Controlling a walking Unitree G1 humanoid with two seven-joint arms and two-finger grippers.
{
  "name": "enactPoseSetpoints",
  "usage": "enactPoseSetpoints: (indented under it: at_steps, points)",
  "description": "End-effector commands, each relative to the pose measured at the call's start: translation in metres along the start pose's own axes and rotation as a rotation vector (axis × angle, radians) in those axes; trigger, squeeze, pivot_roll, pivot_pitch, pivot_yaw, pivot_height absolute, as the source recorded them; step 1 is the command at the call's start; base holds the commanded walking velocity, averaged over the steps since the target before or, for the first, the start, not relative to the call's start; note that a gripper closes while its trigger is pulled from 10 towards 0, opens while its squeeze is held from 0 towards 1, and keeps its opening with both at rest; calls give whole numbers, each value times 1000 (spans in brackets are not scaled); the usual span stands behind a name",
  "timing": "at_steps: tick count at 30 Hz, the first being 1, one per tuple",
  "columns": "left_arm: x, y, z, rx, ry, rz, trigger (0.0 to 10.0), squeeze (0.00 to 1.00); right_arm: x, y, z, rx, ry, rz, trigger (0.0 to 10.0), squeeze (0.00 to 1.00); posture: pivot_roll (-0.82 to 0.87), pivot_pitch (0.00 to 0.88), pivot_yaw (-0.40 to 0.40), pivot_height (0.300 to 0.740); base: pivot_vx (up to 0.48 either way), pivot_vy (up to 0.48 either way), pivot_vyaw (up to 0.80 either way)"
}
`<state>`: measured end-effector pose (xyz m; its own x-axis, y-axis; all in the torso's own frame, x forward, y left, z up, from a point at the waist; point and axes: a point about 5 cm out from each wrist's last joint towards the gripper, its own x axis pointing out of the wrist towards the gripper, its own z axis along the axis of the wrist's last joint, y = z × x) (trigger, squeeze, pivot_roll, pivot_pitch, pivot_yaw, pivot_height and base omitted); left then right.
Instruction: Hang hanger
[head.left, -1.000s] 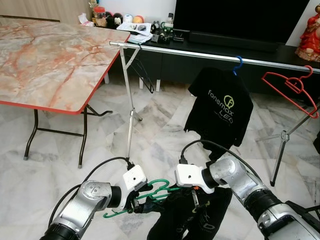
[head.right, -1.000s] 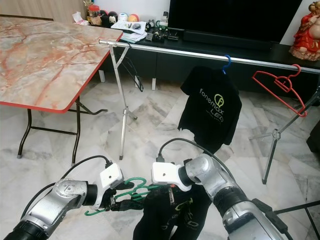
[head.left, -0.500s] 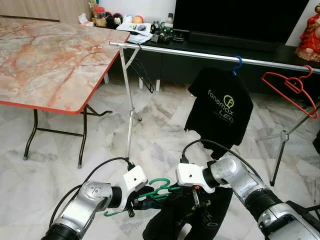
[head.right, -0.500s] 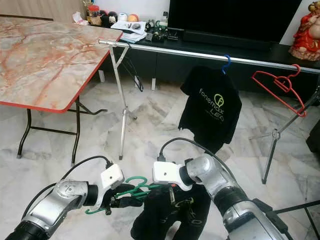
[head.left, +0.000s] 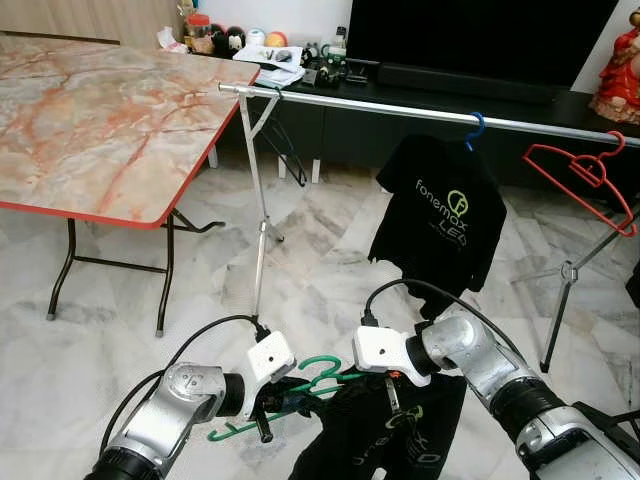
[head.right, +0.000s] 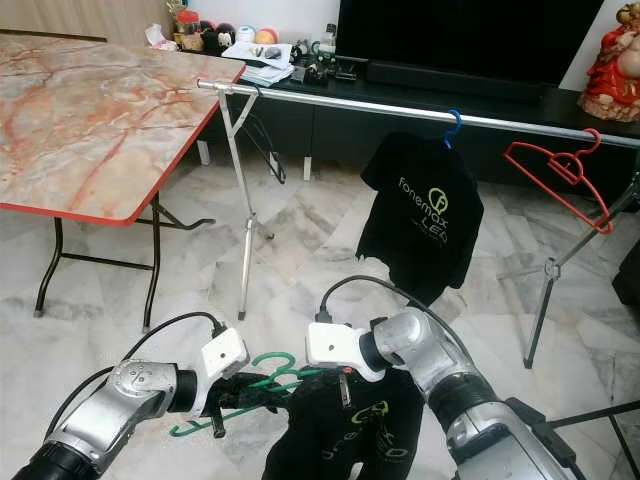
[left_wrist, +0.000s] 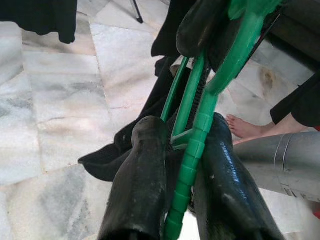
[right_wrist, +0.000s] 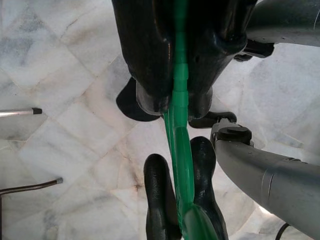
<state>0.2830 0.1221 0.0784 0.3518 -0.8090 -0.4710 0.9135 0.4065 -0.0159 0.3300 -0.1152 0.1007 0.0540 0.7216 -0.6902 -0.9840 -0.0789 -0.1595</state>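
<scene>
Ribbed green plastic hanger (left_wrist: 192, 150), glossy marble floor (head.left: 320, 270)

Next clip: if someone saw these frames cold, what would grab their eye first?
Low in front of the robot, the left gripper and right gripper are both shut on one green hanger carrying a black garment. Beyond them, a silver rail holds a black printed T-shirt on a blue hanger and, toward the robot's right, an empty red hanger.

A home living room. A marble-topped folding table (head.left: 100, 120) stands far left, and a dark television (head.left: 480, 35) sits on a low cabinet (head.left: 420, 105) beyond. White marble floor tiles (head.left: 320, 270) run throughout.
</scene>
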Motion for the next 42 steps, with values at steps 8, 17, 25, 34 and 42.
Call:
enactPoseSetpoints:
  at_steps: [8,17,25,34,42]
  points:
    - [2,0,2,-5,-23,4,0,0,-7,-5,2,-19,-1,-17,10000,0,58,54,-102,740,0,0,0]
    - [2,0,2,-5,-26,3,0,0,-9,-5,1,-18,2,0,10000,224,59,53,-106,740,0,0,0]
    - [3,0,2,-10,-33,8,0,0,-14,-5,3,-26,4,39,10000,882,47,66,-113,740,0,0,0]
    - [4,1,1,-13,-38,16,0,0,-26,-13,8,-59,10,11,10000,0,35,73,-120,740,0,0,0]
    - [4,0,0,-17,-34,10,0,0,-39,-28,29,-102,-66,-80,10000,0,28,74,-119,740,0,0,0]
